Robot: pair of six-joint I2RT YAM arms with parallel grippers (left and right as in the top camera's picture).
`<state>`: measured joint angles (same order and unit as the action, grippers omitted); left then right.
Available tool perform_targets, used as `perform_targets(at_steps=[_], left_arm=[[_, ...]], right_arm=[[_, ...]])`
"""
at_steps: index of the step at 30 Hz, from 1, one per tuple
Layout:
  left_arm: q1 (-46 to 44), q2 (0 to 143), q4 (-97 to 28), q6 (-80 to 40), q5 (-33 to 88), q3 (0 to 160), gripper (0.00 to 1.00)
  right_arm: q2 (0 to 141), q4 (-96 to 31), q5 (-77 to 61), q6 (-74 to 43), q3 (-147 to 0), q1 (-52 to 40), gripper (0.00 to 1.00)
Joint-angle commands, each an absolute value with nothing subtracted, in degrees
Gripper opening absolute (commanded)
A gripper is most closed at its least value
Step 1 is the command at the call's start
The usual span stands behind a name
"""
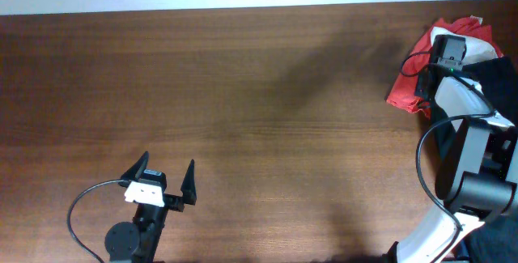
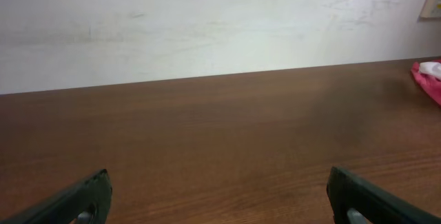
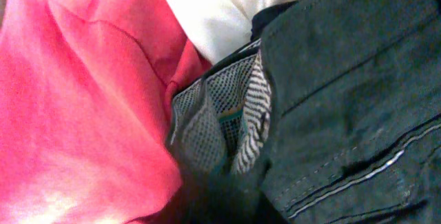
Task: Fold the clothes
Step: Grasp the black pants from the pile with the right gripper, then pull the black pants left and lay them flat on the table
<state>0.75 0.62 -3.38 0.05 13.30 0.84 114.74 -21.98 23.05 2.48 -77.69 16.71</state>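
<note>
Left gripper (image 1: pixel 167 166): at the near table edge, fingers (image 2: pixel 86 198) spread wide, holding nothing, touching nothing. Table (image 1: pixel 259 93): brown wood grain, matte. Right arm (image 1: pixel 463 105): reaches over the clothes (image 1: pixel 402 89), heaped at the table's far right corner. Right gripper: fingers hidden, so its opening cannot be told. Heap, crumpled together: smooth red cloth (image 3: pixel 83 100), white cloth (image 3: pixel 227 3), dark stitched trouser fabric (image 3: pixel 344 79), grey mesh lining (image 3: pixel 203 124).

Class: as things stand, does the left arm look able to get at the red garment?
Probably not: nothing blocks the way, but the left gripper sits open far across the table from the red garment.
</note>
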Motion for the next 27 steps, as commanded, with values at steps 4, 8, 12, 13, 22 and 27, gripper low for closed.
perform_targets(at_steps=[4,8,12,13,22,27], left_arm=[[0.54,0.4,-3.46,0.93,13.76,0.51,0.99],[0.54,0.4,-3.44,0.93,13.76,0.51,0.99],[0.54,0.4,-3.46,0.93,13.76,0.51,0.99],[0.54,0.4,-3.44,0.93,13.76,0.51,0.99],[0.54,0.4,-3.46,0.93,13.76,0.51,0.99],[0.54,0.4,-3.44,0.93,13.76,0.51,0.99]], right_arm=[[114.04,-23.16,18.57,1.43,-78.76,16.91,0.36],[114.85,-22.35,18.61,1.06,-78.78,17.41,0.12],[113.82,-23.51,18.41,-0.51,-80.31,18.81,0.04],[113.4,-24.29,18.44,-0.54,-80.82,18.85,0.04],[93.78,-29.5,8.69,-6.92,-82.0,18.52,0.04],[82.43,-30.0,-4.56,-4.93,-82.0,-4.25,0.04]])
